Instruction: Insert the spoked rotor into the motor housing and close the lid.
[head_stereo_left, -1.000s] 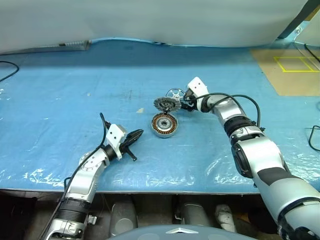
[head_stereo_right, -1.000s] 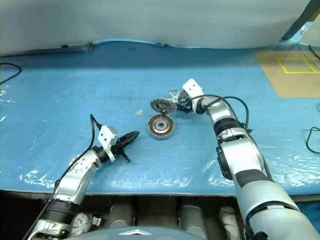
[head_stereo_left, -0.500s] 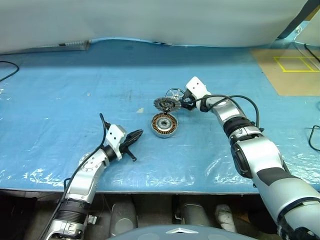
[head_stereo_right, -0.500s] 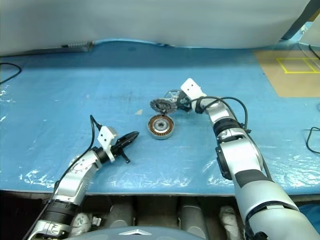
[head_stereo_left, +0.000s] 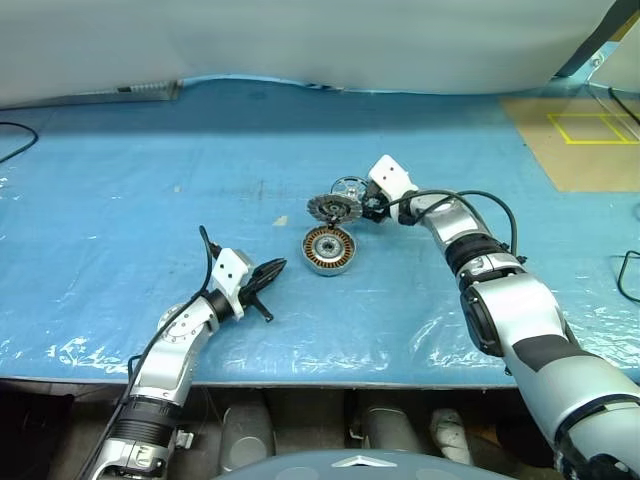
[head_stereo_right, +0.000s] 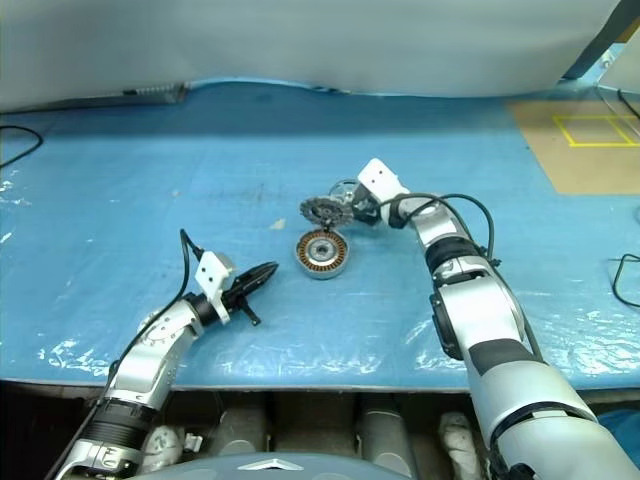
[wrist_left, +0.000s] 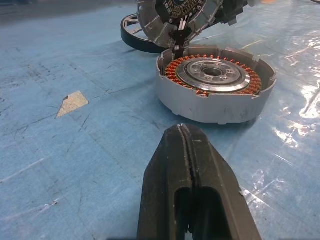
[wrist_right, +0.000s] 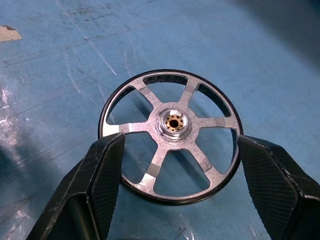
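From the head views, the right gripper (head_stereo_left: 362, 207) reaches over the blue sheet (head_stereo_left: 120, 180) to the wheel (head_stereo_left: 348, 186), which lies flat just behind the housing (head_stereo_left: 328, 249). The lid (head_stereo_left: 333, 208) stands tilted up from the housing's far edge, close beside the gripper. A wide swing of that wrist could knock the lid or nudge the housing. The left gripper (head_stereo_left: 268, 273) rests near the housing, pointing at it.

In the left wrist view its two fingers are pressed together on nothing. The housing holds only its ring of copper windings around a bare hub, with no wheel in it yet.

In the right wrist view the fingers (wrist_right: 102, 172) stand spread on either side of the wheel's rim. Whether they touch it is hard to tell. If they close off-centre, the thin rim may slip out or tip.
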